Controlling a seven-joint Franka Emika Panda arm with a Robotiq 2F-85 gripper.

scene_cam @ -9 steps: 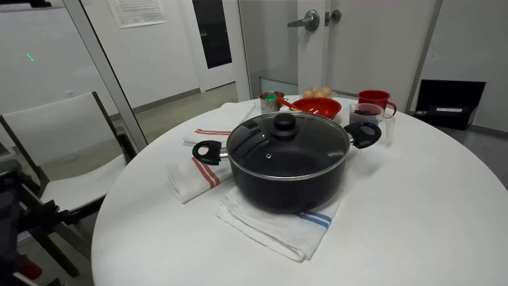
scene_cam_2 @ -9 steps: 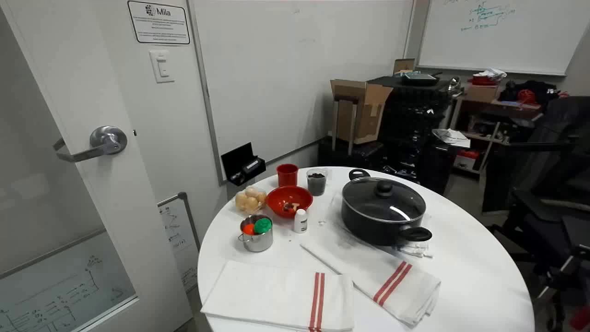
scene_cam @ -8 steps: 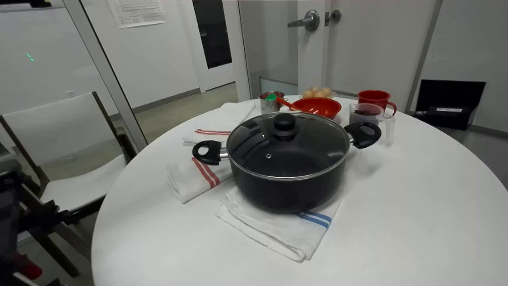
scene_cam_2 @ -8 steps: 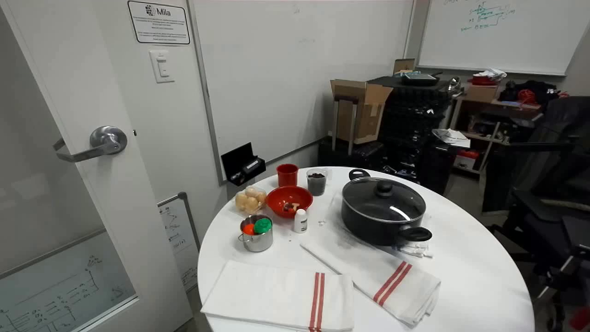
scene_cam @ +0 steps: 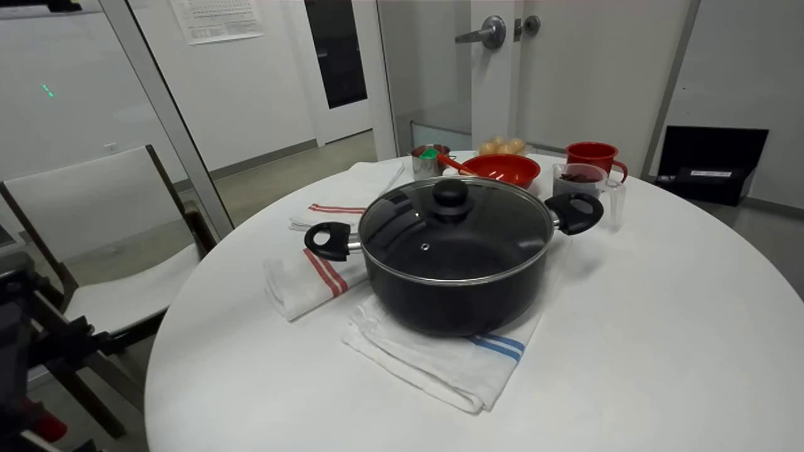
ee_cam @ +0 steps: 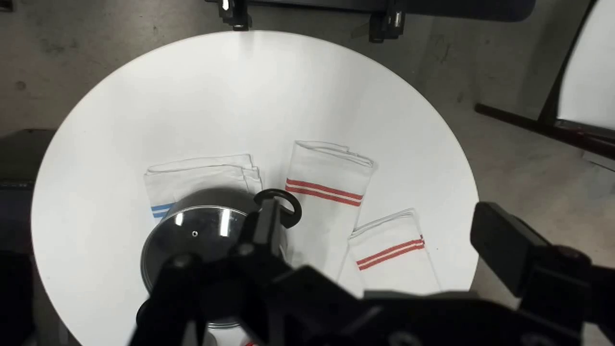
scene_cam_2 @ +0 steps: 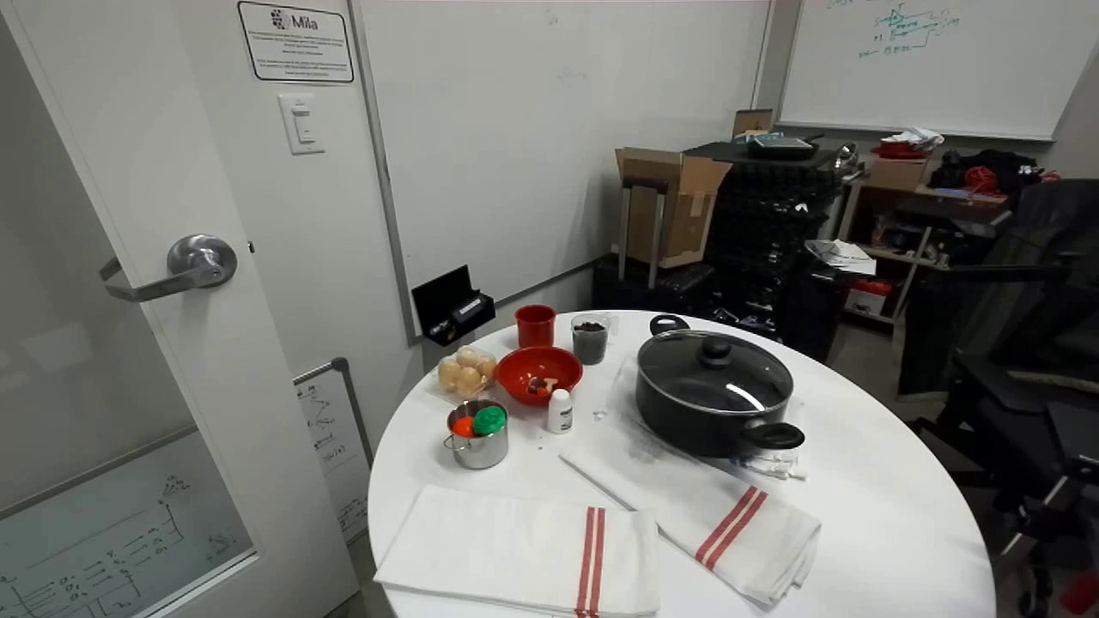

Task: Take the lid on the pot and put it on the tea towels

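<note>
The glass lid [scene_cam: 452, 251] with its black knob sits on the black pot [scene_cam: 458, 307] in both exterior views; the lid also shows there [scene_cam_2: 704, 378]. The pot stands partly on a blue-striped tea towel [scene_cam: 433, 370]. Two red-striped tea towels [scene_cam_2: 506, 541] [scene_cam_2: 730, 524] lie flat beside it. In the wrist view my gripper [ee_cam: 382, 230] is open and empty, high above the table. One finger overlaps the pot's handle and lid [ee_cam: 206, 245] in the picture; the other is past the table's edge. The knob is hidden there. My gripper is out of both exterior views.
Beside the pot stand a red bowl [scene_cam_2: 537, 369], a red cup [scene_cam_2: 535, 326], a clear measuring cup [scene_cam_2: 590, 341], a white bottle [scene_cam_2: 560, 414], a steel cup [scene_cam_2: 481, 448] and a clear pack of round pale items [scene_cam_2: 466, 373]. The round white table [scene_cam: 659, 326] has chairs around it.
</note>
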